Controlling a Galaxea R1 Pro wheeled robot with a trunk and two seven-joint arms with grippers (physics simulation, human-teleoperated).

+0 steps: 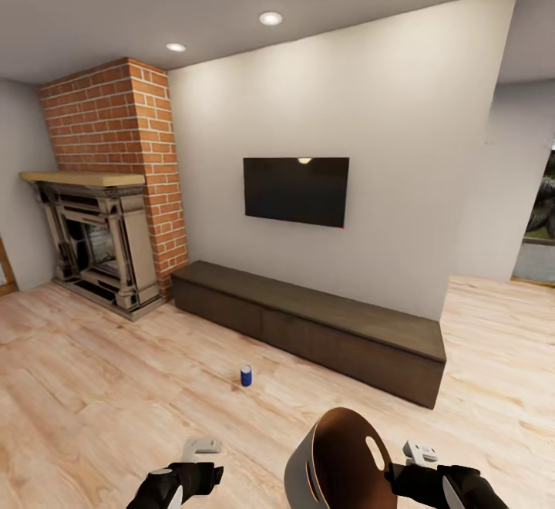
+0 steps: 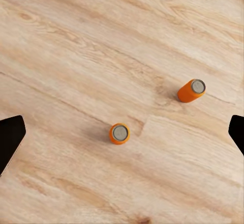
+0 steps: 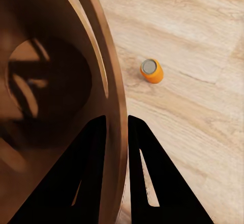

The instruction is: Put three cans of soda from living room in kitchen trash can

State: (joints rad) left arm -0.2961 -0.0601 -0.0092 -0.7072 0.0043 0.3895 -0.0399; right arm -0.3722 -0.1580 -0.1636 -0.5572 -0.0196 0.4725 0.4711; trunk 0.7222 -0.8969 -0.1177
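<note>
Right gripper astride bin rim, orange can beyond.

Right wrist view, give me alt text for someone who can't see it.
The right gripper pinches the wall of the tash can between its two dark fingers, showing the bin's empty brown inside. Beyond it, one orange soda can stands upright on the light wood floor.

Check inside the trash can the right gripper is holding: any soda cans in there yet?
None visible. The right wrist view looks into the trash can: bare brown interior with shadows. The right gripper pinches its rim; the wall hides the near side of the bottom.
</note>
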